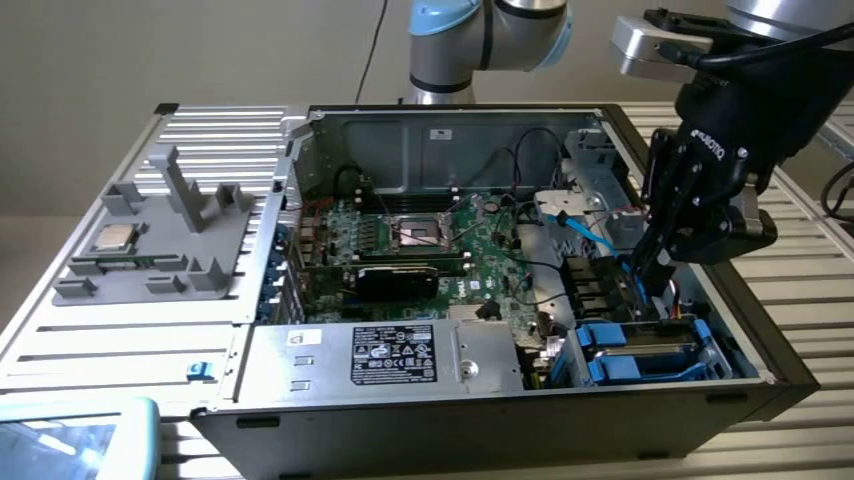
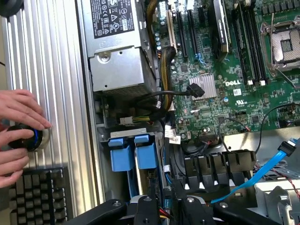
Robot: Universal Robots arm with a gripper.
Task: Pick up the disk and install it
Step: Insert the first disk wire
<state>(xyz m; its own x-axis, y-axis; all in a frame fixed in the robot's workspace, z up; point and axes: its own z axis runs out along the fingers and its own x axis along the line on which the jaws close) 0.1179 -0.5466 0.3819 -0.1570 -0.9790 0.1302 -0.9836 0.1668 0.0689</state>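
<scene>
Inside the open computer case [image 1: 747,340], we see the claw [image 1: 654,275] lowered just above the disk [image 1: 647,352] (blue carrier, seated in its bay). Its fingers are slightly apart.

The open case [image 1: 507,250] is seen whole from above at an angle in the exterior view; the wrist view is aimed straight down, close. The motherboard [image 1: 441,245] and blue bays [image 2: 133,152] are shared.

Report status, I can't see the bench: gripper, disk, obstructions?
Gripper low inside case, above drive bay. Disk in bay, blue carrier showing. Blue cable close by.
</scene>
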